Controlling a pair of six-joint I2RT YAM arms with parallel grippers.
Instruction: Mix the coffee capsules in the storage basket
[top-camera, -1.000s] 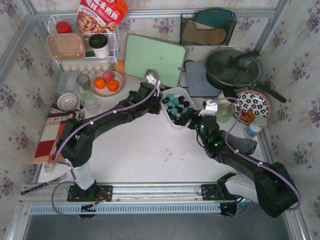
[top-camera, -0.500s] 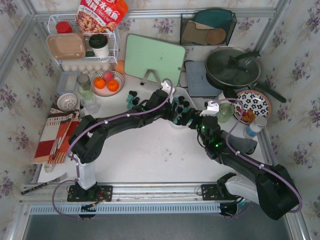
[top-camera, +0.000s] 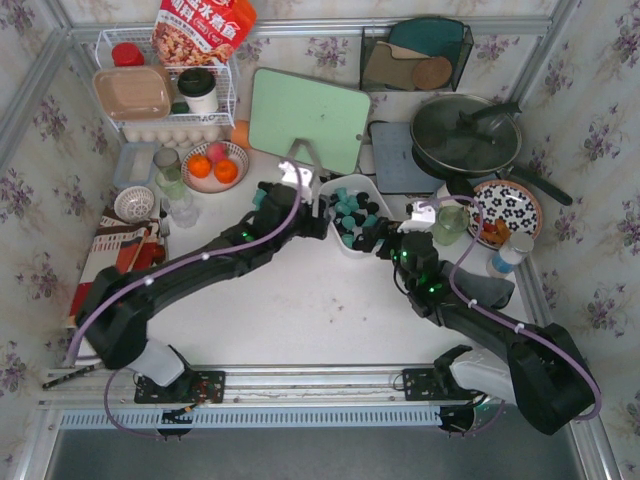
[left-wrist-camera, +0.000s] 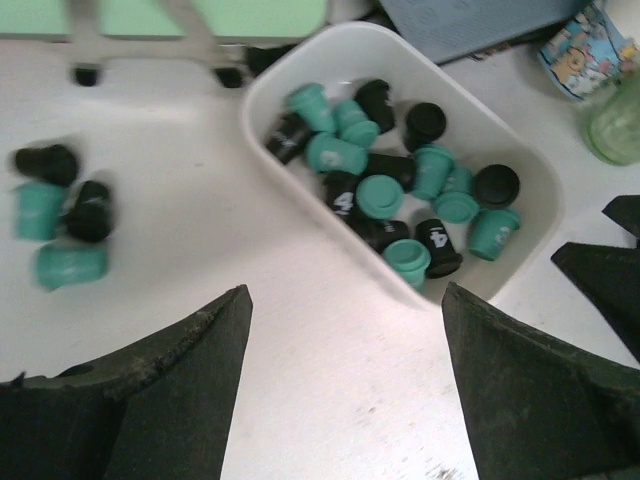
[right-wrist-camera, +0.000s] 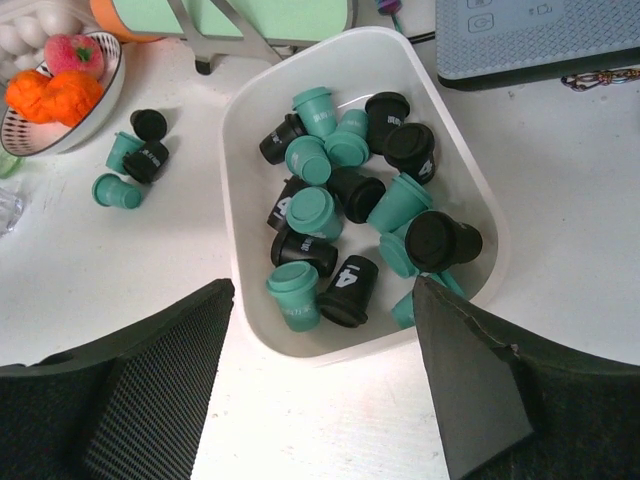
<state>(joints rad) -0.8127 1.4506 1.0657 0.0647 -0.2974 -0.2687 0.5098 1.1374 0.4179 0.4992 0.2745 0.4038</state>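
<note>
Centre of the overhead view, the basket (top-camera: 372, 184) sits on the worktop (top-camera: 300, 310) just below the green cutting board (top-camera: 308, 118). It's packed with capsules (left-wrist-camera: 385, 195), teal and black jumbled together, some upright, some tipped on their sides, 2 black ones showing a white 4.

The left pincer (left-wrist-camera: 345, 295) hangs over bare worktop at the bottom of its own view, its fingers (left-wrist-camera: 190, 390) wide apart with nothing between them. The basket lies in the upper right of that frame, clear of both fingers. At the left edge there, 4 loose capsules (left-wrist-camera: 88, 212) lie on the worktop outside the basket — 2 teal, 2 black, bunched close.

The right pincer (right-wrist-camera: 322, 290) is spread wide too and grips nothing. It hovers at the basket's near end, which shows between its 2 fingers at lower centre. From the right wrist the 4 strays sit upper left, between the basket and a fruit bowl (right-wrist-camera: 105, 100).

In the overhead view the 2 arms meet at the basket — left arm on its left side, right arm at its lower right corner.
</note>
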